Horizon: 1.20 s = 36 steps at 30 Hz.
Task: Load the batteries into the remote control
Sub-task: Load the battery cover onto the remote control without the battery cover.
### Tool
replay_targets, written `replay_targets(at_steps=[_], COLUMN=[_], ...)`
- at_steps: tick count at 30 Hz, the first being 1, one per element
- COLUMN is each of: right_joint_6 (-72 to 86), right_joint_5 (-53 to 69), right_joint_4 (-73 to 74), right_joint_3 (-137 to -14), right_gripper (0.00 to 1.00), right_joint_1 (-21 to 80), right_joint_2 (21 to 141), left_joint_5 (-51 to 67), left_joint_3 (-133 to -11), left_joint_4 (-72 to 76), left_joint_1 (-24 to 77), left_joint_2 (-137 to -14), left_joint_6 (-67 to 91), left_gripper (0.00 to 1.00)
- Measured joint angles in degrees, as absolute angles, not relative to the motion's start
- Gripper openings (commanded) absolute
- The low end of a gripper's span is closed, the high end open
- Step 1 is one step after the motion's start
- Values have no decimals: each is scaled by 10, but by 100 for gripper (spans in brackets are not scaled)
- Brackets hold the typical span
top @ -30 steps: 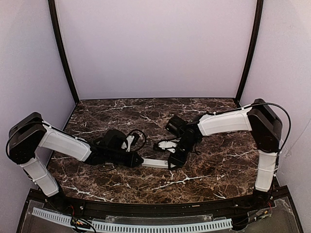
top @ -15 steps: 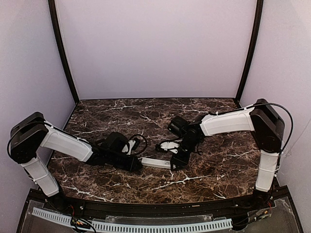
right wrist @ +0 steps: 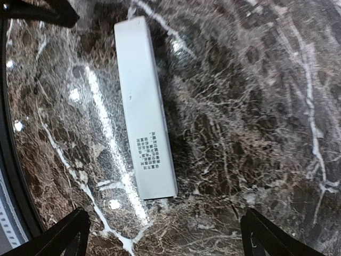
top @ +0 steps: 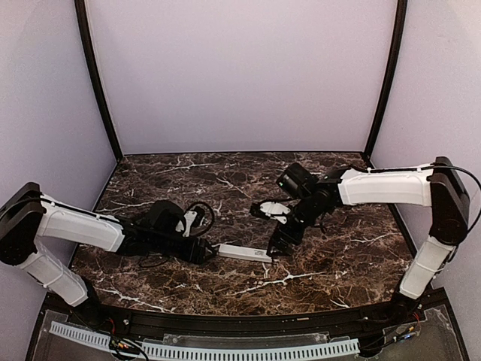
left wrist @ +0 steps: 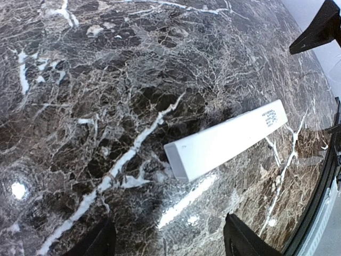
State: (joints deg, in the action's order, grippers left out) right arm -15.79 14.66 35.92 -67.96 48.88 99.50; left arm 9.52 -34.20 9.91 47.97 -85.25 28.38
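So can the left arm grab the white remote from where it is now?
Probably yes. The left gripper is open, and the remote control lies flat just ahead of it with nothing between them. The right gripper is open too, near the other end, and not holding it.

Lab robot cell: plain lilac walls (top: 240, 75), black frame (top: 96, 83), marble-look tabletop (top: 188, 169).

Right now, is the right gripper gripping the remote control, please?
No, the remote control lies free on the table, clear of the open right gripper.

On the table (top: 338, 267), the remote control (top: 242, 253) lies between left fingers (left wrist: 242, 242) and right fingers (right wrist: 69, 234).
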Motion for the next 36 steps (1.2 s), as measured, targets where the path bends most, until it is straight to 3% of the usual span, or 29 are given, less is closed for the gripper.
replay_targets(at_steps=[3, 6, 8, 9, 14, 22, 36], right_joint_6=[-130, -83, -35, -12, 115, 253, 356], right_joint_5=[140, 134, 137, 144, 206, 254, 302], right_joint_4=[337, 291, 265, 258, 237, 209, 113], right_joint_3=[-659, -613, -571, -558, -534, -488, -457], right_gripper=[99, 99, 90, 87, 80, 60, 45], right_joint_1=[474, 460, 451, 447, 430, 430, 432], right_joint_2=[938, 862, 806, 789, 788, 825, 898], left_joint_5=[76, 41, 21, 15, 6, 19, 38], left_joint_3=[-343, -345, -347, -349, -383, -399, -423], left_joint_4=[83, 64, 54, 51, 31, 29, 46], left_joint_1=[478, 478, 478, 478, 479, 493, 502], left_joint_2=[-828, -804, -790, -787, -807, -869, -905], left_joint_6=[264, 239, 221, 215, 190, 197, 206], left_gripper=[88, 91, 84, 76, 51, 44, 33])
